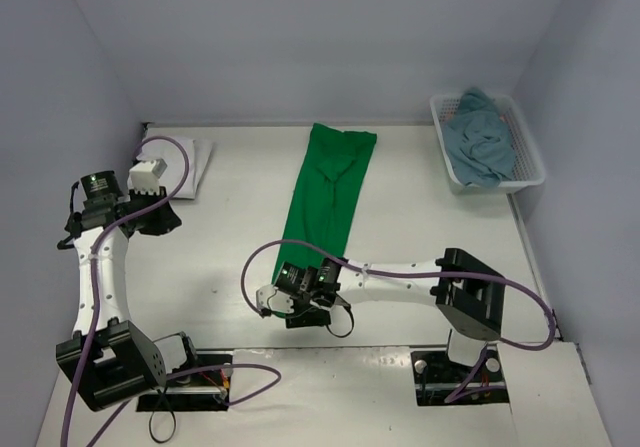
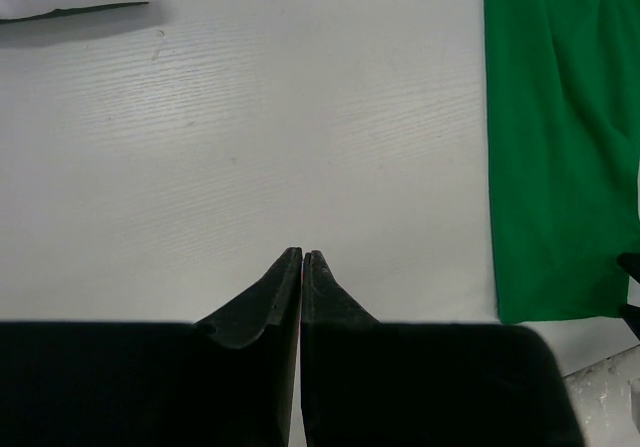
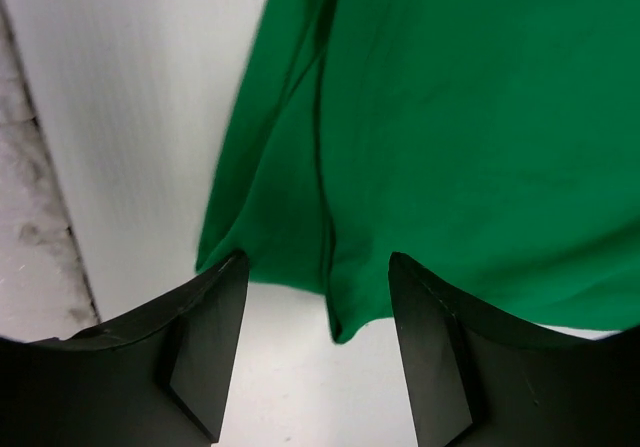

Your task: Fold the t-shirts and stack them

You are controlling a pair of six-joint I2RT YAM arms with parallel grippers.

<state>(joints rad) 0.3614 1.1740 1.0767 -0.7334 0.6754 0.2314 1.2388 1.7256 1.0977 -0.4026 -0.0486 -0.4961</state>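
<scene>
The green t-shirt (image 1: 328, 192) lies in the middle of the tabletop (image 1: 230, 207), already doubled lengthwise into a narrow strip. It looks light, thin and limp. Soft creases run along it, and at the near hem the layered edges do not quite line up. Cloth like this will probably sag and slide over itself when lifted. A pinch should therefore catch every layer at once, close to a corner of the near hem. A pinch mid-panel might bring up only the top layer. The tabletop looks smooth, so dragging the strip could pull it askew.

The right pincer (image 3: 318, 272) sits at that near hem, spread wide and holding nothing. In the right wrist view the hem's edge lies between its fingers. The left pincer (image 2: 302, 259) is closed tip to tip on nothing, over bare tabletop to the left of the strip and apart from it.

The strip's long axis runs from the near edge toward the back wall, leaning a little to the right as it goes. Which end carries the collar cannot be told. The next fold would likely go across the short axis, carrying the near hem toward the far end.

A folded white t-shirt (image 1: 195, 157) rests at the far left. The teal-blue t-shirt (image 1: 480, 137) is heaped in the basket (image 1: 530, 172) at the far right.
</scene>
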